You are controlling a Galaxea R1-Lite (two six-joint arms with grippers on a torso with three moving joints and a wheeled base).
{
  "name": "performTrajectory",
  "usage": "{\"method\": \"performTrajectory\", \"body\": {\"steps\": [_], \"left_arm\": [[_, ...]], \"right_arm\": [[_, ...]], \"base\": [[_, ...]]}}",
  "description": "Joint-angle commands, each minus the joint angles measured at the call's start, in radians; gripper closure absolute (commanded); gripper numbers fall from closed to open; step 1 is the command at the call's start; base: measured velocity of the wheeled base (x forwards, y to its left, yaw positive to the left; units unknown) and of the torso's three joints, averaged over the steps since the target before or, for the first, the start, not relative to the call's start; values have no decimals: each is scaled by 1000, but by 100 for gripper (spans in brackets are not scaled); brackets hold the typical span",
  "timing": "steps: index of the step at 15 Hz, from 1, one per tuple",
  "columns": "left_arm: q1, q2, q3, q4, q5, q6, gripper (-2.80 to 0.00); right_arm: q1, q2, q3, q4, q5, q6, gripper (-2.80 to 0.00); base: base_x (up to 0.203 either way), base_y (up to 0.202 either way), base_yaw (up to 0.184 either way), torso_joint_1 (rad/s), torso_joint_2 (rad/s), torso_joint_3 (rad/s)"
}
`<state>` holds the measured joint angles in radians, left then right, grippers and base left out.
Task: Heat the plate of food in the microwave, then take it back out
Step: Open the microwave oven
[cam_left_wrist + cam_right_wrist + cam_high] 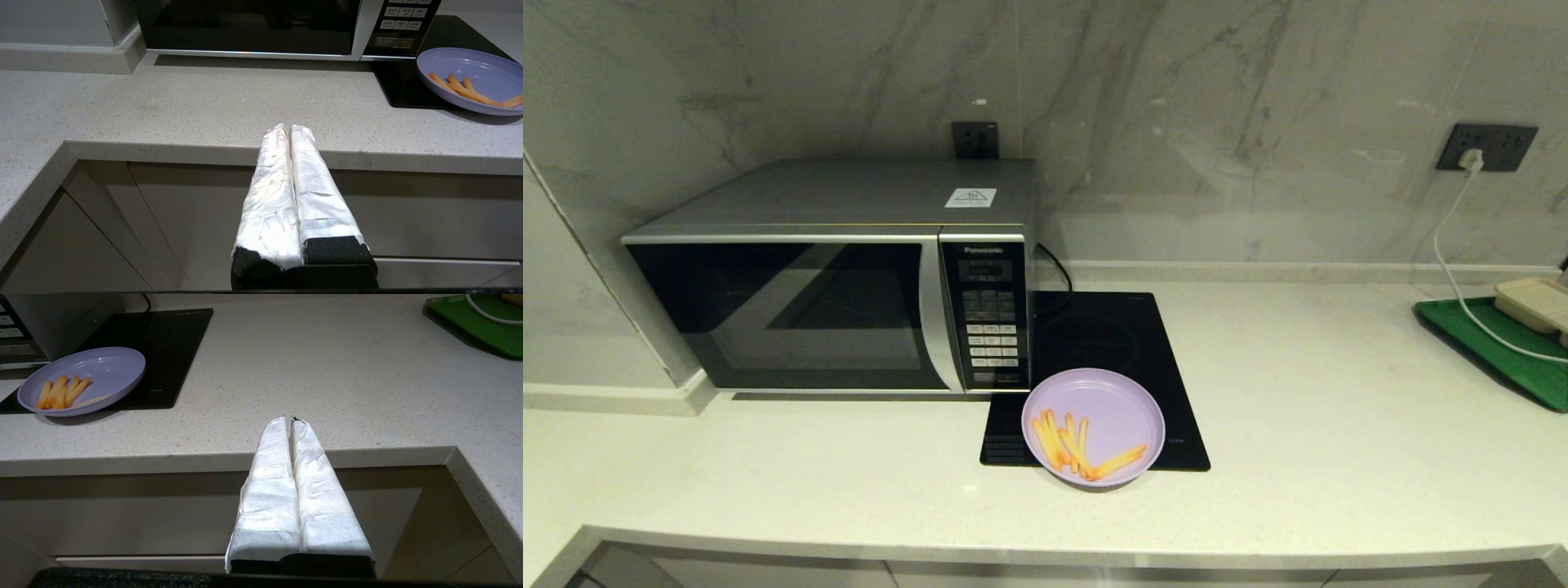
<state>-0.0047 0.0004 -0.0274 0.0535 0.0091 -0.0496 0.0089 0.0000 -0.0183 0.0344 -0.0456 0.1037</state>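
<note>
Plate of food (1093, 426) overhanging black hob (1107, 343), closed microwave (833, 278) beside

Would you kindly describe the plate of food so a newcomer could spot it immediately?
Find the silver microwave at the counter's left. Right beside it lies a black induction hob; the plate of food rests on the hob's near edge, the only round lilac dish, holding orange-yellow fries.

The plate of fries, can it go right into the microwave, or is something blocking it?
The microwave door is closed, so that blocks the plate of fries. The plate sits on the black hob beside it.
</note>
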Motion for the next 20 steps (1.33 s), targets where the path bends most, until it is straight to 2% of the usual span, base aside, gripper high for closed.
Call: {"method": "performTrajectory", "body": {"steps": [1, 10, 12, 13, 14, 17, 18, 20], "left_arm": [[0, -2, 0, 3, 0, 1, 0], [0, -2, -16, 27, 0, 11, 0], [0, 8, -81, 71, -25, 22, 0], [0, 36, -167, 124, -63, 22, 0], [-2, 91, -275, 185, -118, 19, -280], [-51, 373, -513, 269, -273, 1, -280], [-94, 479, -574, 273, -327, -19, -280], [-214, 684, -633, 202, -439, -100, -280]], "right_arm": [[0, 0, 1, -2, 0, -1, 0], [0, 0, 1, -2, 0, -1, 0], [0, 0, 1, -2, 0, -1, 0], [0, 0, 1, -2, 0, -1, 0], [0, 0, 1, -2, 0, -1, 0], [0, 0, 1, -2, 0, -1, 0], [0, 0, 1, -2, 0, -1, 0], [0, 0, 1, -2, 0, -1, 0]], "base": [[0, 0, 0, 0, 0, 0], [0, 0, 0, 0, 0, 0], [0, 0, 0, 0, 0, 0], [0, 0, 0, 0, 0, 0], [0, 0, 0, 0, 0, 0], [0, 0, 0, 0, 0, 0], [0, 0, 0, 0, 0, 0], [0, 0, 0, 0, 0, 0]]}}
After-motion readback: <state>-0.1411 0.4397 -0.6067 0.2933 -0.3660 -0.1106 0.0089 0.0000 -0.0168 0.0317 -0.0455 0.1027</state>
